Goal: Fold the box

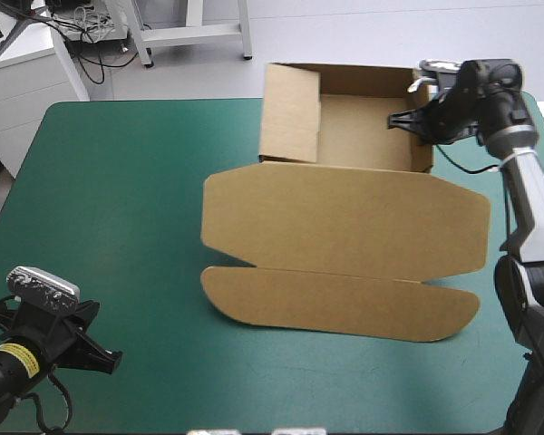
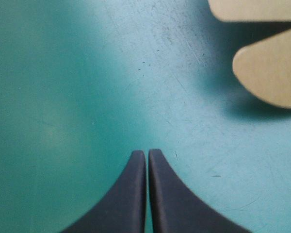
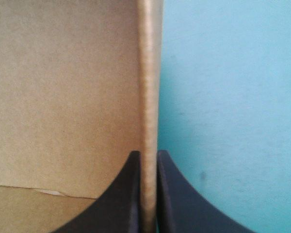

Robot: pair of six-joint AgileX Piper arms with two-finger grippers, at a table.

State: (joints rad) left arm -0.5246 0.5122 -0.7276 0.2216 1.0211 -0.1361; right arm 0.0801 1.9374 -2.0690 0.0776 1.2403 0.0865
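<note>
1. Fingers [image 2: 131,194] of the left gripper [image 2: 146,154] are pressed together into one point with nothing between them. This gripper hangs low over the near left corner of the table [image 1: 118,199], above bare teal-green cover.
2. Ahead of that gripper and off to one side, two rounded brown corners of the box [image 2: 271,73] show in the left wrist view. They hover above the cover, well apart from the black fingers.
3. In the high view the box [image 1: 344,227] takes up the middle and right of the table. Its tray part is at the far edge, and the lid reaches toward the near side, ending in a long rounded front flap [image 1: 340,304].
4. The tray's left side wall [image 1: 288,113] stands raised, folded inward over the tray, with the back wall up behind it.
5. The right side wall [image 3: 149,73] also stands upright, its top edge running straight ahead in the right wrist view.
6. The right gripper [image 3: 148,154] reaches in from the table's far right corner. It is clamped on that wall, one black finger inside the tray and the other outside over the cover.
</note>
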